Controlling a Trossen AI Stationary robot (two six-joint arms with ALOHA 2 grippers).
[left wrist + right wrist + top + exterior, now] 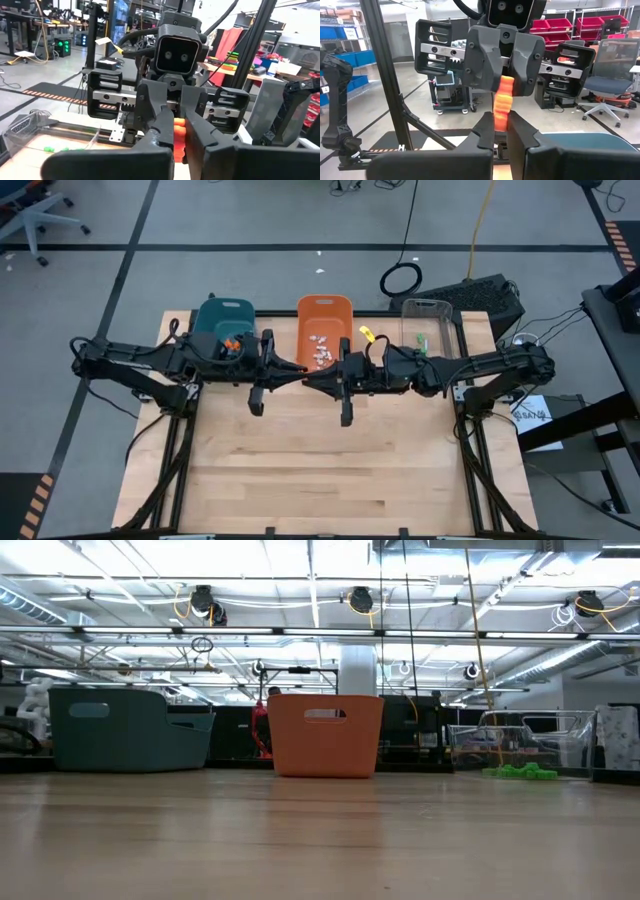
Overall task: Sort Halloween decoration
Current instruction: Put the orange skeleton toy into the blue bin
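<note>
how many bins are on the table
3, in a row along the far edge: teal bin on the left, orange bin in the middle, clear bin on the right. None seems hidden, though the arms cover their near edges.

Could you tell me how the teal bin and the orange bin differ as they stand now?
The teal bin stands at the table's far left; the orange bin stands in the middle. In the high view, the orange bin holds a cluster of pale trinkets, while the teal bin shows orange trinkets. Both stand upright with cut-out handles.
</note>
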